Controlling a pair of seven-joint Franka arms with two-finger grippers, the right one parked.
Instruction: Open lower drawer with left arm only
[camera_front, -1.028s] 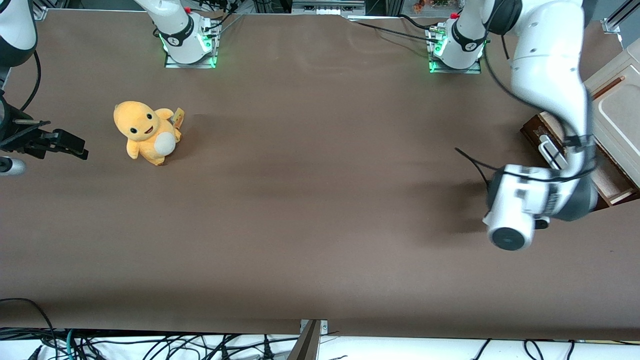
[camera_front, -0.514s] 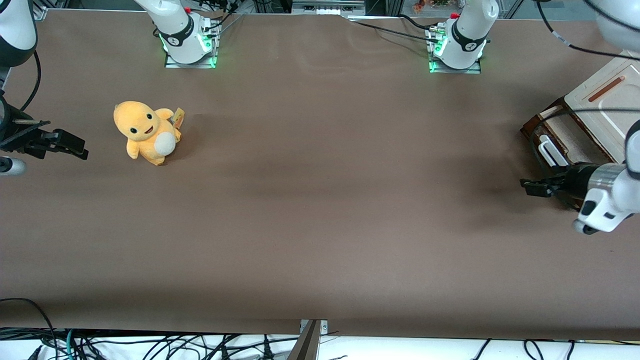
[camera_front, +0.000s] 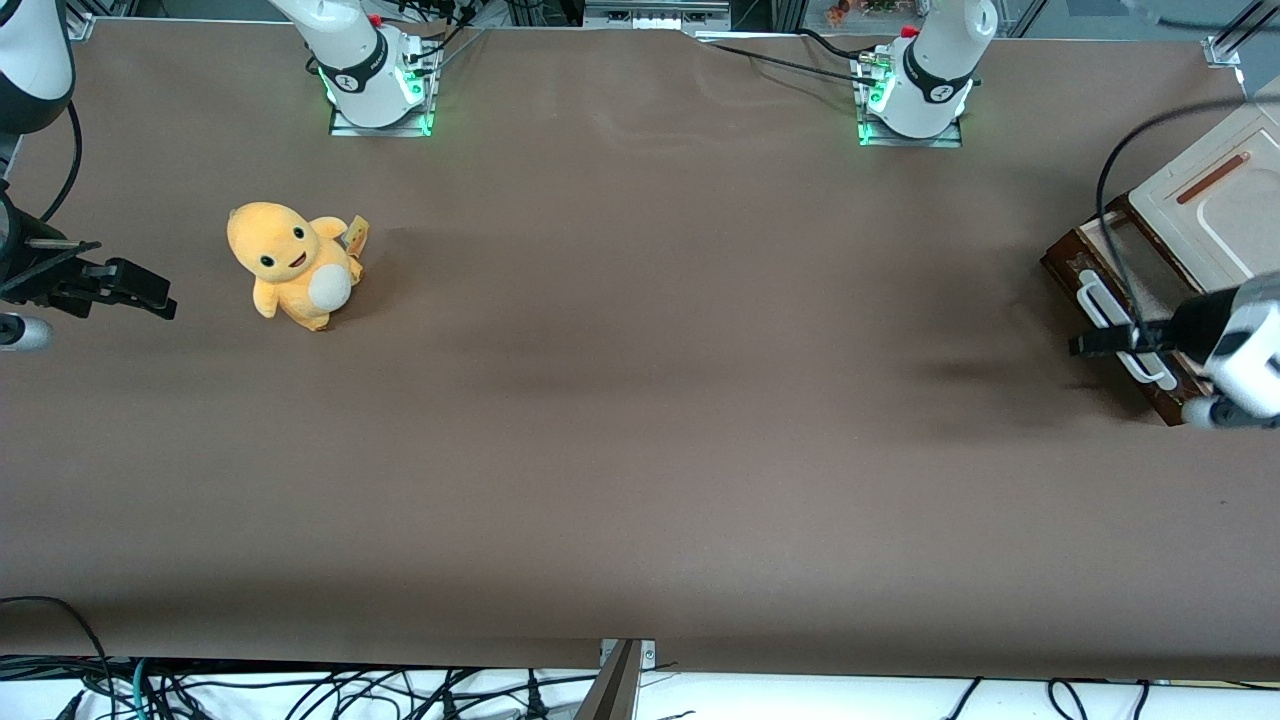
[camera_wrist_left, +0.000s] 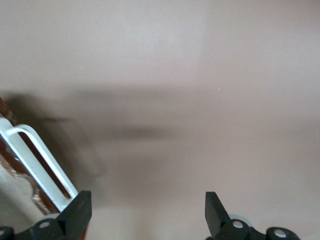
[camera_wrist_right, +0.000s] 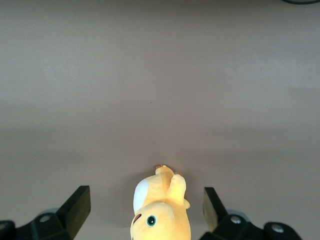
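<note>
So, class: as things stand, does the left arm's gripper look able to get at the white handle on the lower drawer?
Probably yes. The gripper is open and sits well above the white handle of the lower drawer, with nothing between them. In the wrist view the handle lies beyond one finger, not yet between the two.

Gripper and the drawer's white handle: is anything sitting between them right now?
Nothing. In the left wrist view the open gripper is well above the white handle of the lower drawer, with only bare table elsewhere.
</note>
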